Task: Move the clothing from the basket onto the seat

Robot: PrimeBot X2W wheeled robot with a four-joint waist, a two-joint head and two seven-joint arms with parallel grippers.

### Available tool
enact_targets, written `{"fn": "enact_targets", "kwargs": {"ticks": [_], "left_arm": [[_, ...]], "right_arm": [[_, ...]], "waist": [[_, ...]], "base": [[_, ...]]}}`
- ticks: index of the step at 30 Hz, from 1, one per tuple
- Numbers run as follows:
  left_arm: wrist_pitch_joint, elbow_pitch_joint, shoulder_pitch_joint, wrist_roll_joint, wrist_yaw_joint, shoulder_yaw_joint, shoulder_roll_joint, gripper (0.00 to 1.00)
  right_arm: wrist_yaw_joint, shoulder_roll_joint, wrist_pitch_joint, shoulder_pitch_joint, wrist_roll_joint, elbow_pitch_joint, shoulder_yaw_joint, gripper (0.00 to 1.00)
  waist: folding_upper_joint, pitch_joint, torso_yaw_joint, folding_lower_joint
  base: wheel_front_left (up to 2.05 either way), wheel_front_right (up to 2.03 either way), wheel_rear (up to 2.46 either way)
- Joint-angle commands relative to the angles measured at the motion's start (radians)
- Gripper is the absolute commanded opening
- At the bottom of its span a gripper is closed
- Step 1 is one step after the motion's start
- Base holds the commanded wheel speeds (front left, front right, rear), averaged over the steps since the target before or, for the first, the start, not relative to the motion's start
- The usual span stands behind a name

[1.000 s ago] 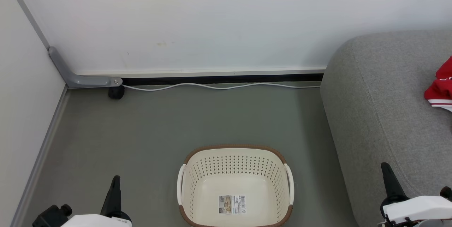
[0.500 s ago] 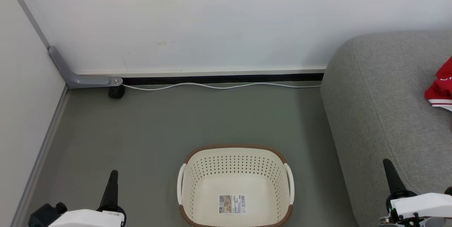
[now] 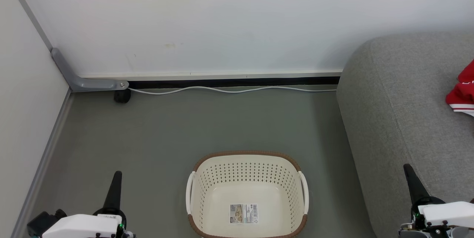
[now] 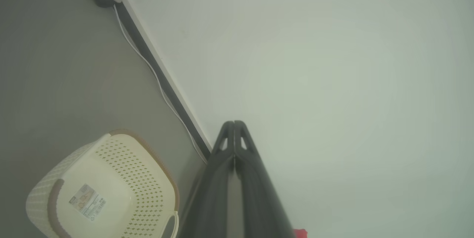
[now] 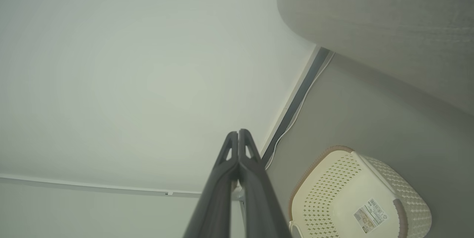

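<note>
Broadly, the white wall [image 3: 222, 19] spans 12 o'clock of the head view, with the grey-green floor [image 3: 148, 138] below it. At 3 o'clock stands the large grey fabric-upholstered sofa [image 3: 400, 112], its rounded end near, but apart from, the oval cream perforated plastic basket [image 3: 246, 173] at 6 o'clock. The soft red fabric clothing with white trim [image 3: 462, 95] lies on the sofa at the picture's 3 o'clock edge. It is cut off there, so its long axis cannot be told. It sits toward 1 o'clock from the right tool [image 3: 407, 167], the nearer arm by far. The left tool [image 3: 117, 174] is at 9 o'clock of the basket, well apart. Both tools are pressed fully together and hold nothing. Only bare cushion lies between right tool and garment. A thin white cable [image 3: 229, 90] runs along the wall foot. The basket holds just a small paper label [image 3: 243, 214], so the task looks unfinished.
</note>
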Motion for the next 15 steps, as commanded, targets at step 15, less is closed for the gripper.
{"fn": "enact_targets", "kwargs": {"ticks": [15], "left_arm": [[0.049,-0.039,-0.080,-0.188,-0.020,0.049,0.017,0.00]], "right_arm": [[0.004,0.008,0.050,-0.052,0.168,-0.052,-0.022,0.00]], "waist": [[-0.0001,0.001,0.001,0.0000]], "base": [[0.00,0.00,0.00]]}}
